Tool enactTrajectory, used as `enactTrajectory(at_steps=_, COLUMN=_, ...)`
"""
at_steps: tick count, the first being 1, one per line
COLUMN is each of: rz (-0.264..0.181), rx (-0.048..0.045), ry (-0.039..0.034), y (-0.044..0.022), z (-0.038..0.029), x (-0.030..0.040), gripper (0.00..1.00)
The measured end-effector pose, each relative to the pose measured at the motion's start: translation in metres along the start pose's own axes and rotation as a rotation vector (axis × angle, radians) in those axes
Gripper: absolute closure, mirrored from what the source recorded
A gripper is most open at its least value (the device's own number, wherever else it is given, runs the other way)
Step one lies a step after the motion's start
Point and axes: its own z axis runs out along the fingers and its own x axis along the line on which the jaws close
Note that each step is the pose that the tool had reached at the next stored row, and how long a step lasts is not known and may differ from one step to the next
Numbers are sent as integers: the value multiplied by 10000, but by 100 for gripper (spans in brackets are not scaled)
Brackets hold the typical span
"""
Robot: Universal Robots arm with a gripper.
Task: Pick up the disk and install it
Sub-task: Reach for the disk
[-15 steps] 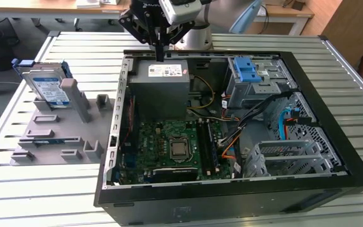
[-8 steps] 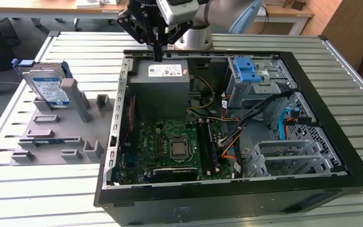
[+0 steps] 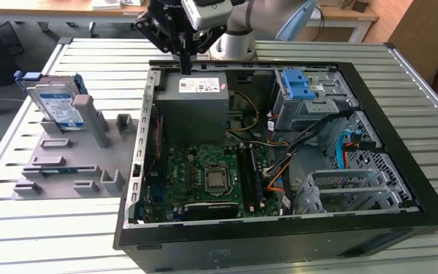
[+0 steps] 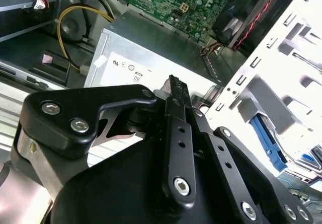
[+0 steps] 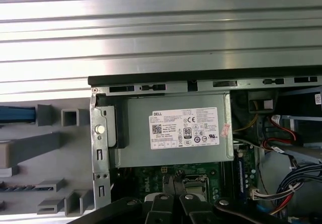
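The disk (image 3: 56, 106), a silver drive with a white-and-blue label in a blue carrier, stands nearly upright in the grey fixture (image 3: 67, 165) at the exterior view's left. A blue edge of the disk (image 5: 17, 114) shows in the first wrist view beside the fixture's blocks. My gripper (image 3: 183, 68) hangs over the back edge of the open computer case, above the grey power supply (image 3: 196, 105), well to the right of the disk. Its black fingers (image 4: 176, 113) lie together with nothing between them, and my gripper (image 5: 173, 179) shows the same in the first wrist view.
The open case (image 3: 401, 142) lies on a slatted metal table (image 3: 67, 240). Inside are a green motherboard (image 3: 203, 177), a metal drive cage with a blue latch (image 3: 303, 85), a second bare metal cage (image 3: 348, 188) and loose cables (image 3: 280, 165).
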Motion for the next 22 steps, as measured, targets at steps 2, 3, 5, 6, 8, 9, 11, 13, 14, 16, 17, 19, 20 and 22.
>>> enactTrajectory(at_steps=2, rz=0, rx=-1, ry=-1, y=-1, z=0, x=19, gripper=89)
enactTrajectory(at_steps=3, rz=-1, rx=-1, ry=-1, y=-2, z=0, x=29, gripper=89)
enactTrajectory(at_steps=5, rz=0, rx=0, ry=0, y=-3, z=0, x=48, gripper=89)
enactTrajectory(at_steps=6, rz=1, rx=-1, ry=-1, y=-3, z=1, x=57, gripper=89)
enactTrajectory(at_steps=8, rz=0, rx=-1, ry=-1, y=-4, z=2, x=72, gripper=89)
enactTrajectory(at_steps=9, rz=0, rx=-1, ry=-1, y=-5, z=2, x=79, gripper=89)
enactTrajectory(at_steps=11, rz=0, rx=0, ry=0, y=-6, z=2, x=93, gripper=89)
enactTrajectory(at_steps=13, rz=0, rx=-1, ry=-1, y=-7, z=3, x=106, gripper=89)
enactTrajectory(at_steps=14, rz=0, rx=-1, ry=-1, y=-8, z=4, x=112, gripper=89)
enactTrajectory(at_steps=16, rz=0, rx=-1, ry=-1, y=-8, z=4, x=124, gripper=89)
enactTrajectory(at_steps=17, rz=0, rx=-1, ry=-1, y=-9, z=4, x=130, gripper=89)
enactTrajectory(at_steps=19, rz=0, rx=0, ry=0, y=-10, z=4, x=142, gripper=89)
enactTrajectory(at_steps=20, rz=0, rx=-1, ry=-1, y=-10, z=5, x=148, gripper=89)
enactTrajectory(at_steps=22, rz=0, rx=-1, ry=-1, y=-11, z=5, x=159, gripper=89)
